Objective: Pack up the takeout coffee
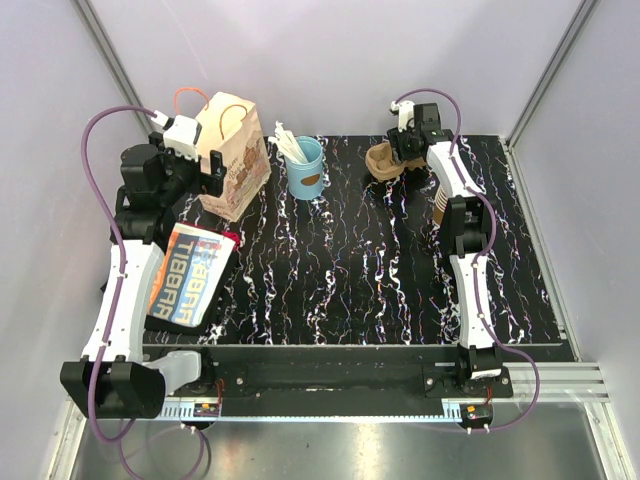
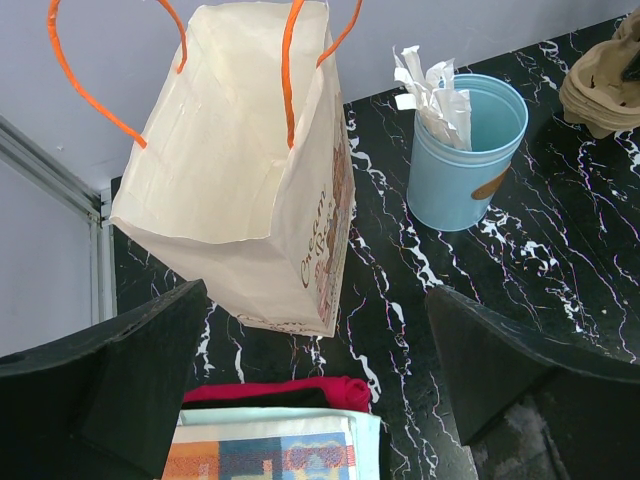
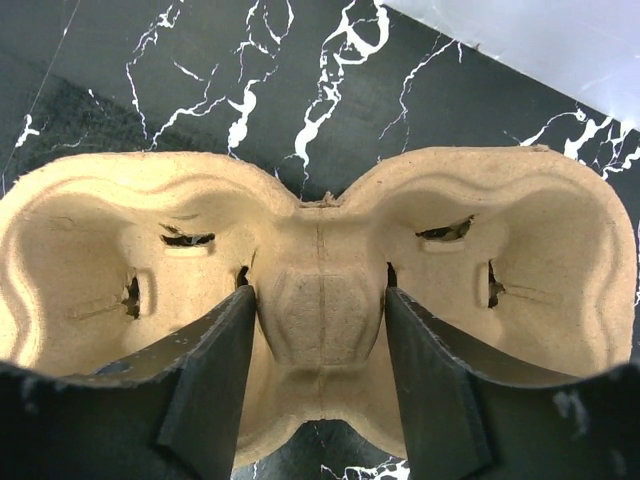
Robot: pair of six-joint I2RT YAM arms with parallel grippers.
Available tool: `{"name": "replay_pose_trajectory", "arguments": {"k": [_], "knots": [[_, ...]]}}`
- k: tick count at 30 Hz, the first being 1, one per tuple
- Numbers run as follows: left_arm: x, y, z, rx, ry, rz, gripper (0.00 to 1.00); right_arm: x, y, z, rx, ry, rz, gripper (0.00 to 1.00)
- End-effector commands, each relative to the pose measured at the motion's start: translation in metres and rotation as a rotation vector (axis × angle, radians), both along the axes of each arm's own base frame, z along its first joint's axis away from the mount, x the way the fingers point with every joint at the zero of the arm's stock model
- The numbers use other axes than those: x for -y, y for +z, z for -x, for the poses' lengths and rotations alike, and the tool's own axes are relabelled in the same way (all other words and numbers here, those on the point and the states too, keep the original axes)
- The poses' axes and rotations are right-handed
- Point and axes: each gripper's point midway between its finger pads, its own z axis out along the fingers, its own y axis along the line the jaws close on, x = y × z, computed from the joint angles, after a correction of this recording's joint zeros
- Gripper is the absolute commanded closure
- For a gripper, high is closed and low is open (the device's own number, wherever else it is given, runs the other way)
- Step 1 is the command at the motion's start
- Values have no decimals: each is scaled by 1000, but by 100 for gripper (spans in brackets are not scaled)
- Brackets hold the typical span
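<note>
Left gripper (image 1: 212, 165): fingers (image 2: 110, 390) spread wide with nothing between them, hovering just in front of the paper bag (image 2: 250, 200).

Bag stands upright and open-mouthed, with orange cord handles. Brown script down its side starts "Cre…"; the rest is not legible.

Flat packet (image 1: 190, 275) lies beside the left arm. Large white letters on orange and blue read "TIBBAR" in the top view.

Light-blue cup (image 1: 306, 170) holds white sticks, right of the bag. Brown patch on its side is unreadable.

Right gripper (image 3: 320, 297): sits at the back of the surface (image 1: 340, 270), right of centre, over a two-well pulp carrier (image 3: 320, 225). Its fingers (image 3: 210, 390) sit one on each side of the centre bridge, close against it. Cannot tell whether they press it.

Stack of tan cups (image 1: 439, 200) is partly hidden behind the right arm.

Takeout coffee: not made out in any view, so position cannot be told.
</note>
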Motion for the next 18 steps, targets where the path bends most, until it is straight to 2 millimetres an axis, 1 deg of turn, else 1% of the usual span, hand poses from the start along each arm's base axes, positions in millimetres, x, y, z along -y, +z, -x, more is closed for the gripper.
{"name": "replay_pose_trajectory", "arguments": {"k": [1, 3, 8, 13, 18], "knots": [[4, 15, -4, 60, -19, 12, 1, -6, 43, -16, 119, -14, -22, 41], [5, 15, -4, 61, -22, 13, 1, -6, 50, -18, 137, -19, -25, 43], [4, 12, -3, 57, -19, 11, 1, -5, 55, -18, 148, -27, -28, 48], [5, 11, -3, 57, -25, 13, 1, -5, 63, -19, 164, -33, -28, 50], [5, 11, -2, 58, -23, 13, 1, -2, 78, -21, 197, -48, -28, 49]]}}
